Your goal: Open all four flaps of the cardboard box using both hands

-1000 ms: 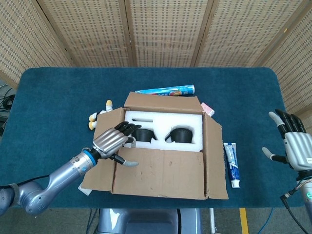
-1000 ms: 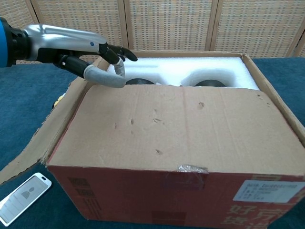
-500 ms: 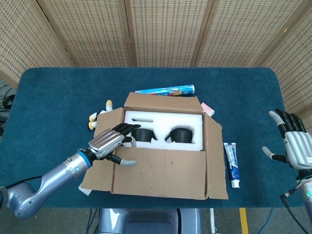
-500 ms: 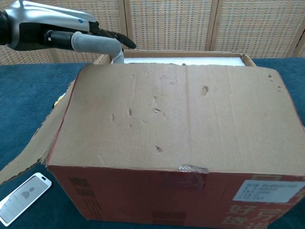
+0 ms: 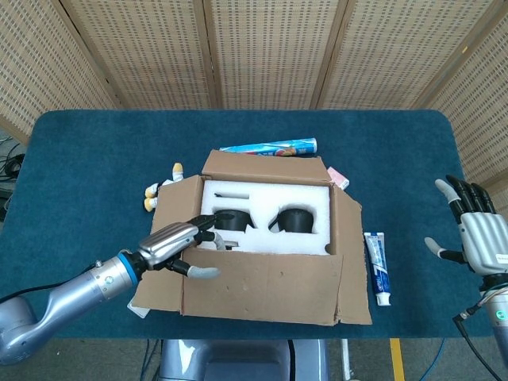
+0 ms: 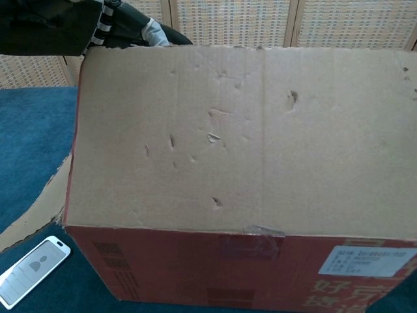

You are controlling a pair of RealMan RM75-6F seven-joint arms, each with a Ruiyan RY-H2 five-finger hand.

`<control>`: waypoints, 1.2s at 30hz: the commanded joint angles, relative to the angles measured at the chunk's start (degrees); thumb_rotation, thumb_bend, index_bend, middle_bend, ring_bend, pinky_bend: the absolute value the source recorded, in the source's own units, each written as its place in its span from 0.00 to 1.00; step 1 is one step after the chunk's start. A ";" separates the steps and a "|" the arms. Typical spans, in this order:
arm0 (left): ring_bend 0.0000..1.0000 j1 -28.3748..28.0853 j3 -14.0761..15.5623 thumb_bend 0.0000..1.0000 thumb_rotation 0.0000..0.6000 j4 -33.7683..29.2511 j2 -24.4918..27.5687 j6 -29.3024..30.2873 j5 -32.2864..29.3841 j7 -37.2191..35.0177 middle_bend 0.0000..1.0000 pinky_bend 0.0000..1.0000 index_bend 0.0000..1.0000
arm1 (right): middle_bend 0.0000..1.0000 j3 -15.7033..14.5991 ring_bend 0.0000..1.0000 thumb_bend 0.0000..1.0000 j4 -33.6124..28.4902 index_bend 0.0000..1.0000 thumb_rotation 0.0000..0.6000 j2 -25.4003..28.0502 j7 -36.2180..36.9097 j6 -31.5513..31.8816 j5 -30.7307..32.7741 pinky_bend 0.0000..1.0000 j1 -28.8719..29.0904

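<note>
Perforated wooden panels stand behind the blue surface (image 5: 95,159), where the cardboard box (image 5: 274,230) sits in the middle with white foam (image 5: 266,198) showing inside it. My left hand (image 5: 176,244) pushes up the near flap (image 5: 262,287) at its left corner, thumb clear of the outer face and fingers (image 5: 208,225) apparently behind its edge (the chest view shows little but raised cardboard). My right hand (image 5: 476,238) hovers well apart from the box at the right edge, fingers spread and holding nothing, beyond a toothpaste tube (image 5: 378,267).
</note>
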 commanded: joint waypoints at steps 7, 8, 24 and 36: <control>0.00 -2.35 5.98 0.04 0.22 3.71 5.59 8.00 27.02 -38.05 0.00 0.00 0.43 | 0.03 0.21 0.00 0.26 -0.77 0.07 1.00 0.21 -1.00 0.01 0.25 0.00 0.23; 0.00 -2.97 7.02 0.04 0.22 4.68 5.79 9.71 29.36 -41.23 0.00 0.00 0.43 | 0.03 0.22 0.00 0.26 -0.87 0.07 1.00 0.24 -1.11 0.02 0.27 0.00 0.23; 0.00 -14.20 23.57 0.05 0.21 23.45 3.82 36.69 54.34 -76.49 0.00 0.00 0.43 | 0.03 0.25 0.00 0.26 -2.34 0.07 1.00 0.62 -2.67 0.54 0.79 0.00 0.03; 0.00 -17.05 28.99 0.05 0.21 25.90 1.70 41.10 53.73 -79.11 0.00 0.00 0.43 | 0.03 0.16 0.00 0.26 -2.26 0.07 1.00 0.49 -2.52 0.59 0.85 0.00 -0.10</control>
